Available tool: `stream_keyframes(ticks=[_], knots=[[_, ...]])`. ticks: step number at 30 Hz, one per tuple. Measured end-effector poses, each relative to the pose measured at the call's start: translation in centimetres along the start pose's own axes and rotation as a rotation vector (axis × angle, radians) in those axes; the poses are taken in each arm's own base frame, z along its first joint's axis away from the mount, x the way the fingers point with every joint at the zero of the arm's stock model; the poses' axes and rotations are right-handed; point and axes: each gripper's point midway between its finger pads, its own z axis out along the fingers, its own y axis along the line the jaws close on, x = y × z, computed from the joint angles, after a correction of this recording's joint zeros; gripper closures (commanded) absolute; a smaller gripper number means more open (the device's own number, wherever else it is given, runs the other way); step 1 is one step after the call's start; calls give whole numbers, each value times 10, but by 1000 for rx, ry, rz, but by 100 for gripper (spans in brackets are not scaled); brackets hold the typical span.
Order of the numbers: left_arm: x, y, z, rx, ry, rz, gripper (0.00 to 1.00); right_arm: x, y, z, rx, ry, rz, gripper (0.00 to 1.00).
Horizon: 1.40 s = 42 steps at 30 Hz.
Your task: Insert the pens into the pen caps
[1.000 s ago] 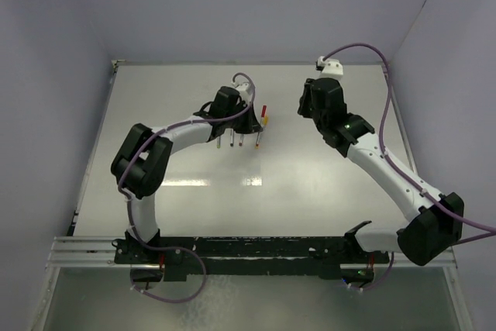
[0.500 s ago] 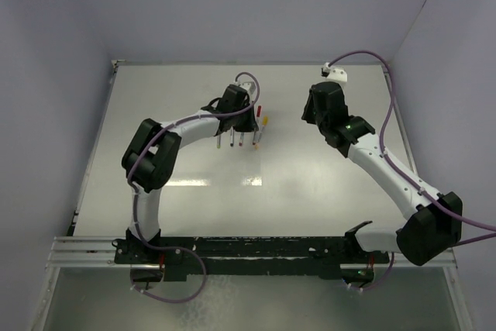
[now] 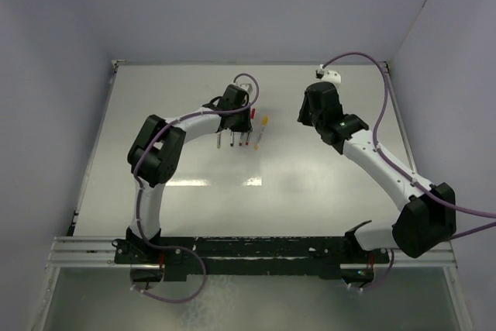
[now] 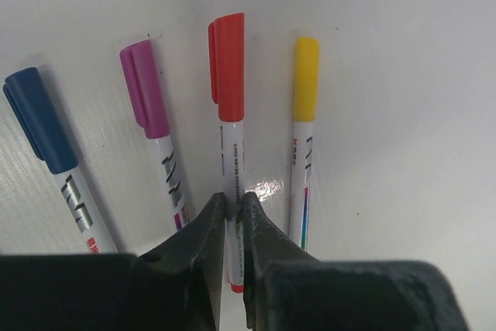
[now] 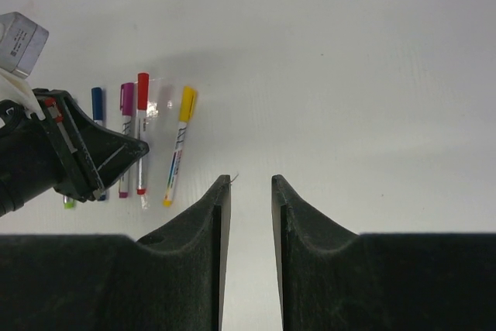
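Several capped pens lie side by side on the white table. Their caps are blue (image 4: pixel 37 118), magenta (image 4: pixel 143 87), red (image 4: pixel 227 63) and yellow (image 4: pixel 306 75). My left gripper (image 4: pixel 234 201) is shut on the red-capped pen's white barrel (image 4: pixel 232 168), which lies flat in the row. From above, this gripper (image 3: pixel 242 123) sits over the row's middle, with the yellow-capped pen (image 3: pixel 261 131) just to its right. A green pen end (image 5: pixel 68 202) peeks out under the left gripper. My right gripper (image 5: pixel 251 184) hangs open and empty over bare table to the right of the pens.
The table's raised back edge (image 3: pixel 248 63) runs behind the pens. Walls stand close on the left and right. The right arm's elbow (image 3: pixel 341 125) is right of the pen row.
The left gripper has lowered the red-capped pen into the row, just left of the yellow one. The left elbow swung toward the back. The right gripper shifted slightly.
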Motion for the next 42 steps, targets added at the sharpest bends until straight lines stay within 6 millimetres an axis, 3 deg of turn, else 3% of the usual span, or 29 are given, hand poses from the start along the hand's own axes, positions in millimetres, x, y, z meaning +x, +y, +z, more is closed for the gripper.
stream_keyframes(ticks=[4,7,22,26,31,34,37,39,42], knots=[[4,4,3,-12,11,7,67,3,1,3,-3,12,-1,71],[3,3,4,-11,10,7,64,4,3,3,-9,16,3,71],[1,-2,1,13,8,8,63,4,6,3,-23,16,8,71],[-14,-17,-19,60,-23,14,63,0,7,2,-30,3,13,72],[-54,-46,-69,157,-148,43,62,-3,3,-4,-36,-21,16,67],[-67,-53,-98,177,-218,60,61,-5,-7,-7,-26,-41,27,64],[-68,-47,-116,164,-251,61,60,-8,-29,-10,8,-68,55,63],[-62,-33,-121,141,-254,47,60,-9,-53,-12,48,-89,84,62],[-48,4,-123,77,-233,3,58,-10,-96,-14,124,-110,142,61]])
